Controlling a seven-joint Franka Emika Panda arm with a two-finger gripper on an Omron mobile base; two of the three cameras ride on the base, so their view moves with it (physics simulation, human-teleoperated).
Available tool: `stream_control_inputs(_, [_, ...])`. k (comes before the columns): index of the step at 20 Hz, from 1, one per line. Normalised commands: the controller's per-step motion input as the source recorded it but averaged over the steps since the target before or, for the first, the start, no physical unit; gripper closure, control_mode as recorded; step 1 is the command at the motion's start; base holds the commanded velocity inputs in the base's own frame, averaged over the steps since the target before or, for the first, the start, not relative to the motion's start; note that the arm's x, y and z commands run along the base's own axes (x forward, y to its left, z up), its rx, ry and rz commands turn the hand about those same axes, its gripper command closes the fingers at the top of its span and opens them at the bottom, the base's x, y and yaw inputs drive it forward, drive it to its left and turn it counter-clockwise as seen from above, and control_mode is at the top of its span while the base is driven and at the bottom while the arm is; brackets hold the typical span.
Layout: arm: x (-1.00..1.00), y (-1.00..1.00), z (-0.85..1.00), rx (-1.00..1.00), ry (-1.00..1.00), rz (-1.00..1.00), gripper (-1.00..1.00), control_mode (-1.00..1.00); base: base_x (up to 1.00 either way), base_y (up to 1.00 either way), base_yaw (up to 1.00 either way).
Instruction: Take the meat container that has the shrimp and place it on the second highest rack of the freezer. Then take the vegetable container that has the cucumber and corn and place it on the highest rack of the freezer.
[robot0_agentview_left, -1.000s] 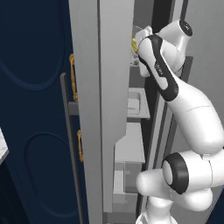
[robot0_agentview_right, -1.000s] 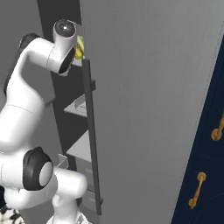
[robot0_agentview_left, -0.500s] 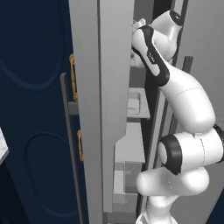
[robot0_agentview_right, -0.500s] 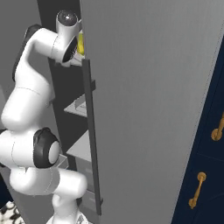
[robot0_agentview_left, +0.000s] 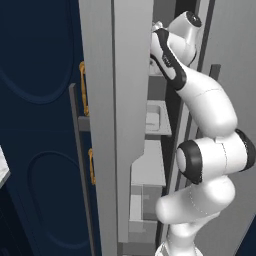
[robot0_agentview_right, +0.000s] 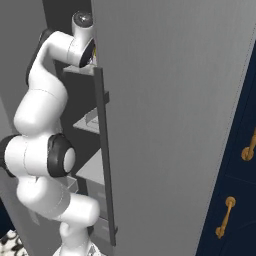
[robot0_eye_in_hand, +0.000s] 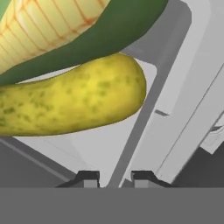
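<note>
My gripper (robot0_eye_in_hand: 116, 177) is deep in the top of the grey freezer (robot0_agentview_left: 131, 100), right over the pale vegetable container (robot0_eye_in_hand: 100, 144). Its two fingertips (robot0_eye_in_hand: 89, 178) stand a little apart on either side of the container's thin wall, with room on both sides. In the tray lie the ribbed yellow corn (robot0_eye_in_hand: 39, 22), its dark green husk (robot0_eye_in_hand: 127, 30) and the speckled yellow-green rounded cucumber (robot0_eye_in_hand: 74, 103). Pale shelf plate (robot0_eye_in_hand: 192, 92) runs past the tray's edge; which rack it is I cannot tell. My wrist (robot0_agentview_left: 167, 47) reaches behind the freezer's side panel at top-shelf height.
Lower flat shelves (robot0_agentview_left: 150, 165) stack below my arm, one bearing a pale tray (robot0_agentview_left: 152, 116). The open freezer door (robot0_agentview_right: 175, 110) with its dark vertical bar (robot0_agentview_right: 103, 150) stands close on the right. Navy cabinets with gold handles (robot0_agentview_left: 84, 95) flank the freezer.
The arm has stretched upward and the hand has gone farther into the freezer's top. The jaws have parted slightly.
</note>
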Motion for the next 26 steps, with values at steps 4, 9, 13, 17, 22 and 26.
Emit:
stream_control_inputs(4, [0.2,-0.04,-0.11,-0.04,-0.02,0.03,-1.0,-1.0,0.0,0.0,0.0])
stream_control_inputs(9, [0.0,-0.1,0.0,-0.01,-0.07,0.03,-1.0,-1.0,0.0,0.0,0.0])
stream_control_inputs(13, [-0.21,0.0,0.0,-0.01,-0.12,0.02,-1.0,-1.0,0.0,0.0,0.0])
stream_control_inputs(17, [-1.0,0.0,0.1,-0.03,-0.28,0.0,-1.0,-1.0,0.0,0.0,0.0])
stream_control_inputs(22, [-1.0,0.0,0.06,0.0,-0.17,0.0,-1.0,-1.0,0.0,0.0,0.0])
stream_control_inputs(26, [-1.0,0.07,0.0,0.0,-0.02,-0.03,-1.0,-1.0,0.0,0.0,0.0])
